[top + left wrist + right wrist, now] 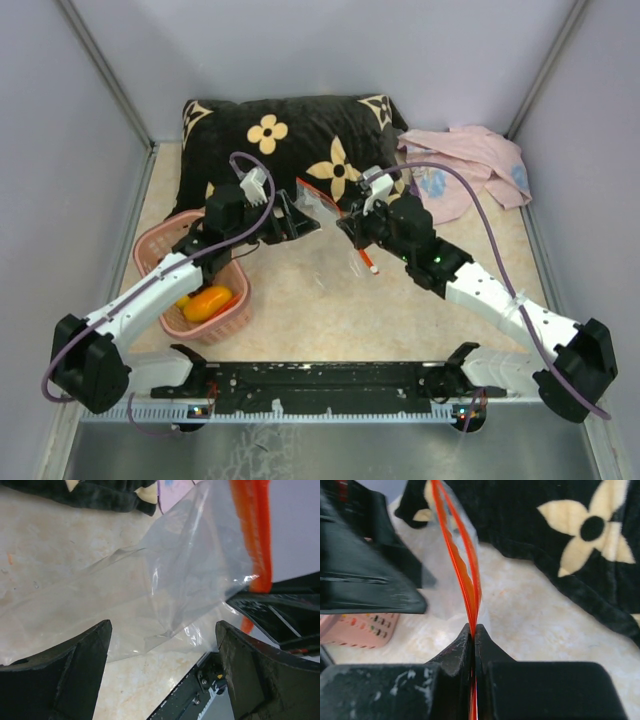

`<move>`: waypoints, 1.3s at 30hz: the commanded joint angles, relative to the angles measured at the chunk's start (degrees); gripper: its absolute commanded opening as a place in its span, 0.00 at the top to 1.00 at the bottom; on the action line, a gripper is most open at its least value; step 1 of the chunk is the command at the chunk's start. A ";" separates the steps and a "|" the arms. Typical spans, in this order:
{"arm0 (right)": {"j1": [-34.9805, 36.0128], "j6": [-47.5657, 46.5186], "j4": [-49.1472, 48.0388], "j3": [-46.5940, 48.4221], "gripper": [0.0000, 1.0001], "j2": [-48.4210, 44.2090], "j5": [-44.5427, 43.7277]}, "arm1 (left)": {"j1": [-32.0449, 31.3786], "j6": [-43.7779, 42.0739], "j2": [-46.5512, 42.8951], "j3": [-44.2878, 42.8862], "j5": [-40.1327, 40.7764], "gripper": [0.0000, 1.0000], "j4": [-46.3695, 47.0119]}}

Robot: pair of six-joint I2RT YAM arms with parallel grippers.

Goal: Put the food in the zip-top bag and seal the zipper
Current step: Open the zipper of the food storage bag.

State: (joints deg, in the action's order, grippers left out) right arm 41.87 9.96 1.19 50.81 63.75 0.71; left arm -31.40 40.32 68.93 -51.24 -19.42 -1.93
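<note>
The clear zip-top bag [322,200] hangs between my two grippers in front of the pillow. Its red-orange zipper [462,565] runs up from my right gripper [474,629], which is shut on the strip; the two zipper halves stand slightly apart above the jaws. In the left wrist view the bag [165,580] spreads beyond my left gripper [162,630], which is open wide with nothing pinched, and the zipper [257,530] is at the upper right. From above, the left gripper [300,220] faces the right gripper [350,215]. Orange and yellow food [208,302] lies in the basket.
A pink basket [160,240] stands at the left under my left arm. A black flowered pillow [290,130] fills the back, with a pink cloth [470,165] to its right. A black rail [320,378] runs along the near edge.
</note>
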 commanded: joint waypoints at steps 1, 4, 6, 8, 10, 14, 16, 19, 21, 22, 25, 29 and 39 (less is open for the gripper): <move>0.76 2.10 -6.57 3.81 1.00 -1.71 9.08 | -0.29 -1.01 2.41 1.13 2.41 0.10 3.53; 0.78 2.69 -7.16 4.22 1.00 -1.55 13.83 | -0.30 -1.43 4.19 1.16 2.65 0.12 5.00; 0.76 2.70 -6.62 4.64 1.00 -1.23 16.14 | -0.21 -1.82 5.34 1.17 2.72 0.14 6.45; 0.76 2.83 -6.11 4.67 1.00 -1.02 16.95 | -0.24 -2.07 6.57 0.94 1.70 0.19 7.92; 0.77 3.10 -5.77 4.23 1.00 -1.06 17.04 | -0.25 -2.14 7.57 0.80 0.42 0.26 9.66; 0.81 3.95 -5.76 2.44 1.00 -1.88 14.99 | -0.28 -2.55 8.15 1.57 -0.41 0.41 12.70; 0.76 4.48 -5.61 1.40 1.00 -2.46 12.23 | -0.26 -2.52 7.66 2.14 -0.30 0.50 13.91; 0.84 5.22 -5.41 -1.19 1.00 -3.54 4.84 | -0.24 -1.17 5.97 3.86 -0.12 0.51 15.46; 0.85 5.92 -5.39 -2.79 1.00 -3.99 0.45 | -0.26 0.44 4.20 5.11 0.18 0.43 15.72; 1.01 5.95 -5.34 -3.50 1.00 -4.18 -1.49 | -0.20 1.59 3.21 5.86 0.36 0.38 15.73; 2.64 5.29 -5.29 -4.87 1.00 -4.17 -8.42 | -0.27 4.87 -0.43 7.91 1.30 0.29 15.13; 8.01 1.98 -5.00 -4.46 1.00 -2.98 -19.33 | -0.21 8.77 -5.46 9.36 2.66 0.24 12.63; 17.33 -4.24 -6.78 -0.28 1.00 1.97 -34.33 | -0.16 12.31 -11.87 8.01 7.71 0.18 9.81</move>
State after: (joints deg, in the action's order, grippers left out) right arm 56.73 8.95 -1.28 46.24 63.94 -24.97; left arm -31.42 50.78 57.47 -42.02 -14.85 9.21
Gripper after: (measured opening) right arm 0.010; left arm 0.821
